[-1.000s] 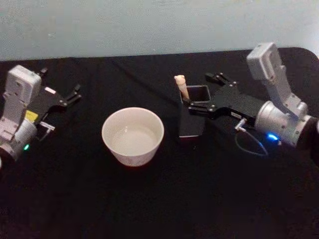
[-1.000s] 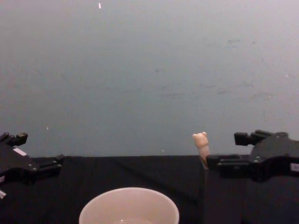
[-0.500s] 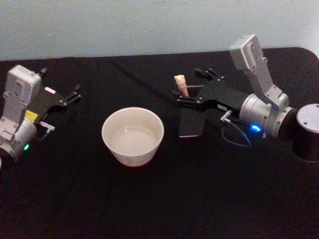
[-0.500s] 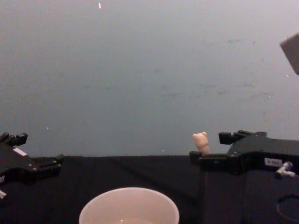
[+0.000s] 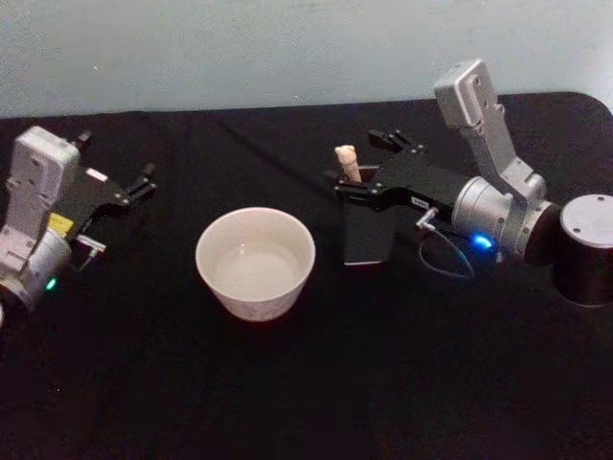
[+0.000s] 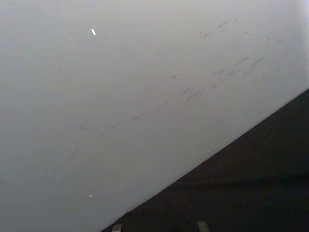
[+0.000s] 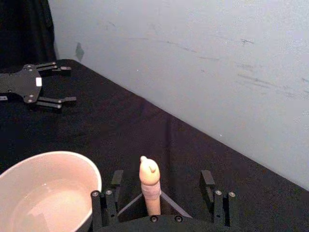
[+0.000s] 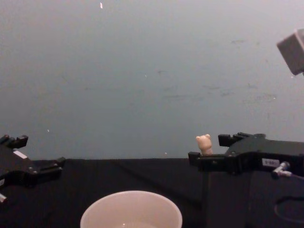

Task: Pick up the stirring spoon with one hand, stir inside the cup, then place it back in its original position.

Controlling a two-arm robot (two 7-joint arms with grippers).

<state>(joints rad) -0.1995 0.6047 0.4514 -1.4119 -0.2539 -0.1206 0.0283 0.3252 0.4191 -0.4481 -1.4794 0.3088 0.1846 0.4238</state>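
Black-cloth worktop (image 5: 383,383), pale grey wall behind. The stirring spoon (image 7: 148,186) stands nearly upright in the dark grey square holder (image 5: 367,240), bear head up, handle sticking out above the rim; shaft is hidden inside. The holder is just to the right of the cup (image 5: 255,261), with a gap between them. The cup is upright near the worktop's centre and looks to hold a little clear liquid. The right hand (image 7: 159,198) is at handle height over the holder mouth, reaching in from the right. It's spread wide, one finger on each side of the spoon handle. The right wrist view shows clear space between the handle and both fingers (image 7: 104,203), so no contact and nothing held. In the chest view the bear head pokes up just above the near finger. The left hand (image 5: 113,161) is parked at the far left of the worktop, well away from the cup, fingers apart and empty.
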